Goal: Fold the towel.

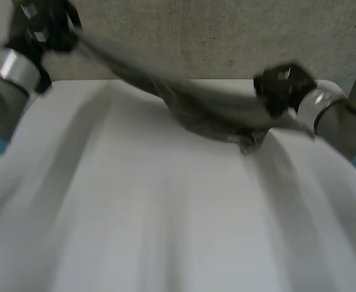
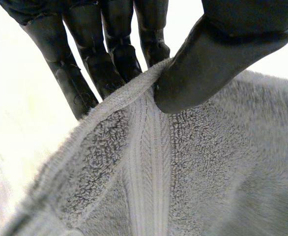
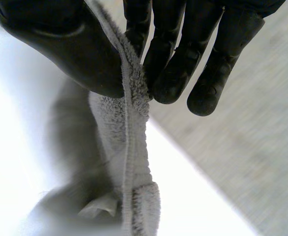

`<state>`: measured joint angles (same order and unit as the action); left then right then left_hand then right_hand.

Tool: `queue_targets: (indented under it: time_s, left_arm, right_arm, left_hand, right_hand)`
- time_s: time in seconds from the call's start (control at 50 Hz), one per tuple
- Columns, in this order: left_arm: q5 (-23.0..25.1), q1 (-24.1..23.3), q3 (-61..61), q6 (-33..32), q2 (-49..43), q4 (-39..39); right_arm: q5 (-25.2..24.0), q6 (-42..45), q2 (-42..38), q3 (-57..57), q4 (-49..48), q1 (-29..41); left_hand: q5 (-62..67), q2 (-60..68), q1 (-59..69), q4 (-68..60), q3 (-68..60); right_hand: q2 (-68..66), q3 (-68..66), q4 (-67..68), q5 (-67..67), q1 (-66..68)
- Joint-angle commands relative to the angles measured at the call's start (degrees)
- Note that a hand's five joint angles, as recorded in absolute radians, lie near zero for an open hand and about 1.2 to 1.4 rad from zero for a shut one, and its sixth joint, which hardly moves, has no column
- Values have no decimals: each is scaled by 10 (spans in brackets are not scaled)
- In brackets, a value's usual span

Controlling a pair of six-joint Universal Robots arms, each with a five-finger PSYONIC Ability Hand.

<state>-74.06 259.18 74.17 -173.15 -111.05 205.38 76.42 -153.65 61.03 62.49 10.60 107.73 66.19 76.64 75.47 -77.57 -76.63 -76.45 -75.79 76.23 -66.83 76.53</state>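
Grey terry towel (image 1: 214, 112) is pinched by its hemmed edge in my left hand (image 2: 217, 54), thumb squeezing the cloth against my straight fingers (image 2: 109, 59). My right hand (image 3: 60, 44) clamps another stretch of that edge the same way, thumb on one side and fingers on the other. My left hand is up high at the far left and my right sits lower, over the far edge of the white table (image 1: 166, 213), so the towel stretches through the air between them, its long axis slanting down from left to right, with a bunch sagging beside my right hand.
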Motion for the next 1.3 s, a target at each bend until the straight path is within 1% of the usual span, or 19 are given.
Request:
queue_targets:
  time_s: [0.02, 0.12, 0.2, 0.3, 0.44, 0.5, 0.54, 0.58, 0.6, 0.64, 0.66, 0.7, 0.74, 0.84, 0.94, 1.02, 1.1, 1.16, 1.3]
  left_arm:
    - [22, 18, 183, -48, 2, 45]
    - [32, 47, 241, -100, 42, 47]
    - [50, 63, 258, -112, 106, 43]
    - [63, 84, 246, -84, 215, 30]
    - [62, 84, 166, -10, 273, 10]
    - [59, 84, 123, 9, 236, -24]
    - [56, 79, 102, 9, 195, -38]
    - [40, 57, 50, 6, 103, -66]
    - [40, 57, 49, 6, 102, -67]
    - [23, 28, -20, 0, 1, -102]
    - [23, 28, -20, 0, 0, -103]
    - [15, 20, -65, -10, -48, -125]
    - [-14, 6, -166, -43, -127, -164]
    - [-82, -15, -329, -82, -177, -189]
    - [-114, -29, -429, -62, -150, -180]
    - [-112, -29, -426, -26, -97, -157]
    - [-110, -28, -381, -16, -75, -140]
    - [-106, -20, -266, -18, -55, -126]
    - [-59, -9, -59, -22, -40, -73]
  right_arm:
    - [8, -6, 24, 131, -1, -2]
    - [8, -5, 54, 177, 1, -8]
    - [12, -10, 136, 174, 5, -9]
    - [7, -56, 231, 123, 1, -8]
    - [-24, -130, 233, 16, -2, -23]
    - [-34, -130, 178, -33, 4, -31]
    - [-32, -121, 96, -79, 17, -22]
    - [-28, -102, 56, -102, 29, -15]
    - [-28, -102, 56, -102, 29, -15]
    - [2, -36, -25, -144, 49, 5]
    - [2, -36, -25, -144, 50, 5]
    - [56, 27, -98, -190, 49, 12]
    - [82, 46, -122, -217, 44, 15]
    - [121, 47, -140, -313, -14, 24]
    - [123, -14, -52, -303, -131, 25]
    - [96, -65, 11, -237, -209, 16]
    - [53, -67, 20, -206, -205, 16]
    - [-22, -66, 21, -124, -197, 16]
    - [-92, -60, 8, -5, -183, 6]
  left_hand:
    - [38, 34, 45, -24, -34]
    - [38, 34, 45, -24, -34]
    - [38, 34, 45, -24, -34]
    - [38, 34, 45, -24, -34]
    - [38, 34, 45, -24, -34]
    - [38, 34, 45, -24, -34]
    - [38, 34, 45, -24, -34]
    - [38, 34, 45, -24, -34]
    - [38, 34, 45, -24, -34]
    - [38, 34, 45, -24, -34]
    - [38, 34, 45, -24, -34]
    - [38, 34, 45, -24, -34]
    - [38, 34, 45, -24, -34]
    - [38, 34, 45, -24, -34]
    - [38, 34, 45, -24, -34]
    - [38, 34, 45, -24, -34]
    - [38, 34, 45, -24, -34]
    - [38, 34, 45, -24, -34]
    - [38, 34, 45, -24, -34]
  right_hand:
    - [-35, -42, 38, -32, 35]
    - [-35, -42, 38, -32, 35]
    - [-35, -42, 38, -32, 35]
    - [-35, -42, 38, -32, 35]
    - [-35, -42, 38, -32, 35]
    - [-35, -42, 38, -32, 35]
    - [-35, -42, 38, -32, 35]
    - [-35, -42, 38, -32, 35]
    - [-35, -42, 38, -32, 35]
    - [-35, -42, 38, -32, 35]
    - [-35, -42, 38, -32, 35]
    - [-35, -42, 38, -32, 35]
    - [-35, -42, 38, -32, 35]
    - [-35, -42, 38, -32, 35]
    - [-35, -42, 38, -32, 35]
    - [-35, -42, 38, -32, 35]
    - [-35, -42, 38, -32, 35]
    - [-35, -42, 38, -32, 35]
    - [-35, -42, 38, -32, 35]
